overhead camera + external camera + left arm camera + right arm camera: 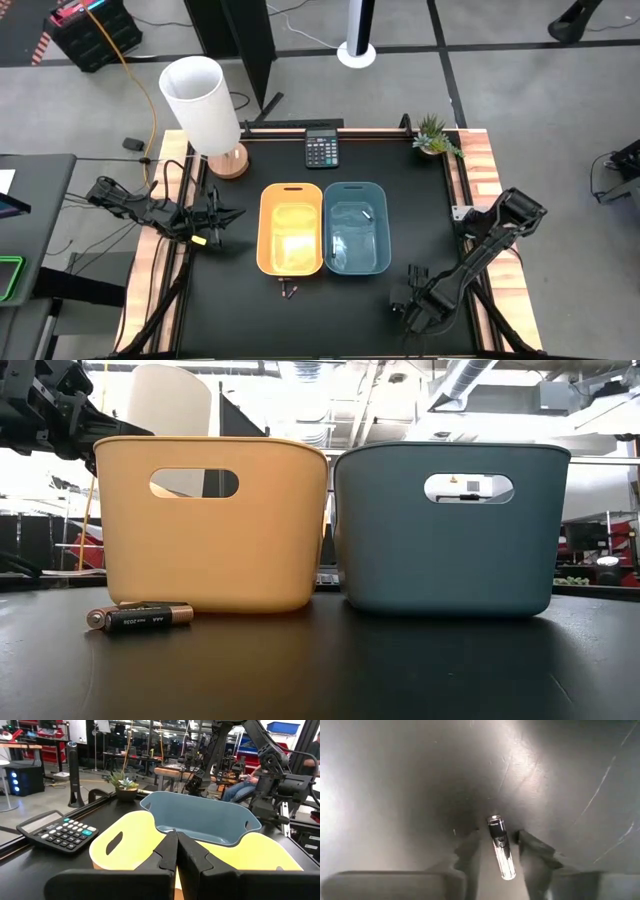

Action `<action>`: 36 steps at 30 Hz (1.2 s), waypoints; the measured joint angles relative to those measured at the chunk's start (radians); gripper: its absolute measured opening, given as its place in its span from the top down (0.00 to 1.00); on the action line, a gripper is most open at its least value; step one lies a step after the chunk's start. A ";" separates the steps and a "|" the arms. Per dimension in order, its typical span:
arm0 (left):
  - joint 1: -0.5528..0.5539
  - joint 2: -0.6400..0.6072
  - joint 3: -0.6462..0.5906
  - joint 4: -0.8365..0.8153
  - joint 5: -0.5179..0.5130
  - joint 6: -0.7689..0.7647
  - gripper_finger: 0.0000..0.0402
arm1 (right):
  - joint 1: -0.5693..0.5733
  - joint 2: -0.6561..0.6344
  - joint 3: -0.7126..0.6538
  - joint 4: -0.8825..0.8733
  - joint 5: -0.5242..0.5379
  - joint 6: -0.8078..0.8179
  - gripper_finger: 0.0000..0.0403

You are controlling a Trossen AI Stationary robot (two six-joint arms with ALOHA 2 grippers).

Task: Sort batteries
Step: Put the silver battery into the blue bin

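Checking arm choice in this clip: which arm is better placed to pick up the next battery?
Right. The right gripper has its open fingers either side of a battery on the table. The left gripper is shut beside the yellow bin, no battery at it.

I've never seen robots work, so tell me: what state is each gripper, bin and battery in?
Left gripper: shut, empty.
Right gripper: open, straddling a battery lying flat.
Yellow bin: upright, seemingly empty.
Blue bin: upright, holding two batteries.
Dark batteries: lying on the table before the yellow bin.
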 joint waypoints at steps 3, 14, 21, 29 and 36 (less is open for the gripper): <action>0.000 0.000 0.000 0.000 0.000 0.000 1.00 | 0.000 0.001 -0.001 0.012 -0.001 0.000 0.78; 0.000 0.000 0.000 -0.001 0.000 0.000 1.00 | -0.006 0.001 -0.004 0.067 -0.008 0.003 0.99; 0.000 0.000 0.000 -0.001 0.000 0.000 1.00 | 0.004 -0.011 -0.005 0.079 0.016 0.027 0.99; 0.000 0.000 0.000 -0.001 0.000 -0.002 1.00 | 0.013 -0.090 -0.007 0.055 0.073 0.061 1.00; 0.000 0.000 0.000 -0.002 0.000 -0.003 1.00 | 0.016 -0.161 -0.007 0.057 0.097 0.022 1.00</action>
